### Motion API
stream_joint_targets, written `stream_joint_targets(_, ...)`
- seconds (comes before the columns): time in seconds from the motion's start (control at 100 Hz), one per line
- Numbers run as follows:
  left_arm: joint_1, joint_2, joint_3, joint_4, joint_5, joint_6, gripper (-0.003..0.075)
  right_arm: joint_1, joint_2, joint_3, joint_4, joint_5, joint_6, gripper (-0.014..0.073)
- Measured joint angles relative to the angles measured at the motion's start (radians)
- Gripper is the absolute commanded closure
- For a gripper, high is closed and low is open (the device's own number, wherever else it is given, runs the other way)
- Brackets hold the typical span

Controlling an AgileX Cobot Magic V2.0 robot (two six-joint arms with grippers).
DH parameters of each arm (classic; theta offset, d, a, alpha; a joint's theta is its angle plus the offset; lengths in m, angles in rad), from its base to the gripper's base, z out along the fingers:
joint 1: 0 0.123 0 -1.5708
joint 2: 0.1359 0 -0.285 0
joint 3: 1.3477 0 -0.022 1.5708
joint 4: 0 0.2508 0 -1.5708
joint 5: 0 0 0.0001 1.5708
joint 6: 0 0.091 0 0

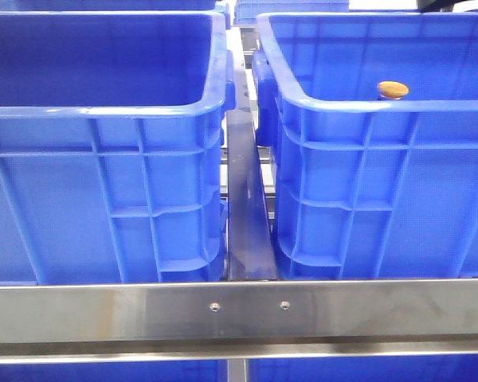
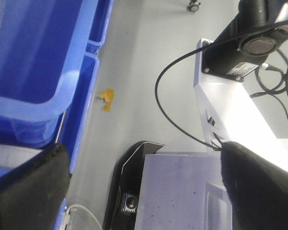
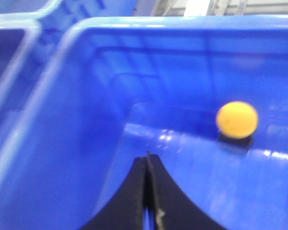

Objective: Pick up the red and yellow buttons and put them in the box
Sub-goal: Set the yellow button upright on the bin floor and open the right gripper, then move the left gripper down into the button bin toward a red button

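The orange-yellow button [image 1: 393, 89] sits inside the right blue crate [image 1: 366, 107], near its far wall. It also shows in the right wrist view [image 3: 237, 120] on the crate floor. My right gripper [image 3: 147, 157] is shut and empty, over this crate's floor [image 3: 182, 158], short of the button and to one side of it. My left gripper [image 2: 144, 191] is open and empty, its black fingers [image 2: 29, 191] wide apart, hanging beside a blue crate [image 2: 33, 72] over the floor. The dark red button is out of view. Only the right gripper's dark tip shows in the front view, at the top right edge.
A second alike blue crate [image 1: 103, 111] stands on the left, a metal divider [image 1: 245, 199] between the two. A steel rail [image 1: 239, 310] runs across the front. The left wrist view shows grey floor, a yellow scrap [image 2: 106, 97], a black cable [image 2: 177, 120] and the robot's base [image 2: 182, 191].
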Motion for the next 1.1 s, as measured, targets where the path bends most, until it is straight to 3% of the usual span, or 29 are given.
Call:
stream_joint_targets(0.38,0.0,0.0,0.0,0.126,-0.007,-0.121,0.0115,0.0,-0.33,0.227,0.002,0.055,0.0,0.0658)
stream_joint_targets(0.66,0.0,0.0,0.0,0.356,-0.168,-0.327,0.0115,0.0,-0.575,0.375,0.004,0.099,0.0,0.0658)
stream_joint_targets(0.86,0.0,0.0,0.0,0.571,-0.264,-0.583,0.0115,0.0,-0.711,0.453,0.004,0.114,-0.004,0.0658)
stream_joint_targets(1.1,0.0,0.0,0.0,0.897,-0.252,-0.92,0.0114,0.0,-0.738,0.47,0.004,0.125,-0.004,0.0658)
